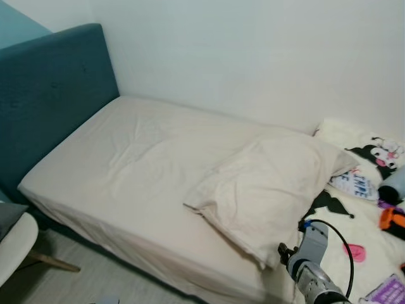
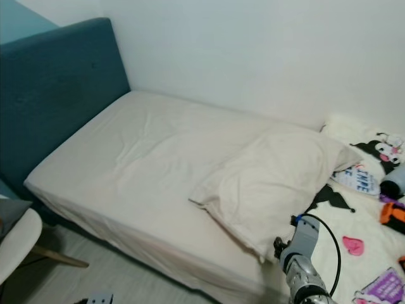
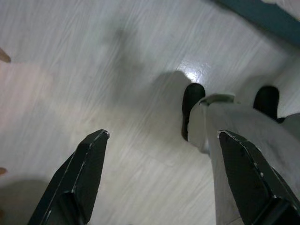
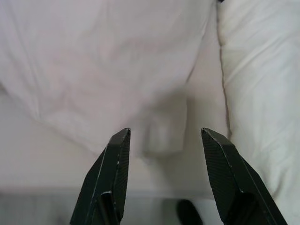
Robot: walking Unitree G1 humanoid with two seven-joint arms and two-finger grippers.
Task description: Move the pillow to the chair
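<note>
A cream pillow [image 1: 272, 183] lies on the bed [image 1: 133, 158], toward its right side, one corner hanging near the front edge. My right arm [image 1: 310, 266] reaches up at the lower right, close to that near corner. In the right wrist view my right gripper [image 4: 164, 136] is open, its fingers [image 4: 117, 168] just short of the pillow's corner [image 4: 164, 133], touching nothing. A white chair [image 1: 16, 244] pokes in at the lower left. My left gripper [image 3: 161, 136] hangs open over the pale wood floor [image 3: 117, 70], beside the robot's leg [image 3: 243, 140].
A teal headboard [image 1: 50, 95] rises at the bed's left end, a white wall behind. A patterned cartoon blanket [image 1: 367, 183] with small toys covers the right end of the bed. Bare floor [image 1: 101, 278] lies between the bed and the chair.
</note>
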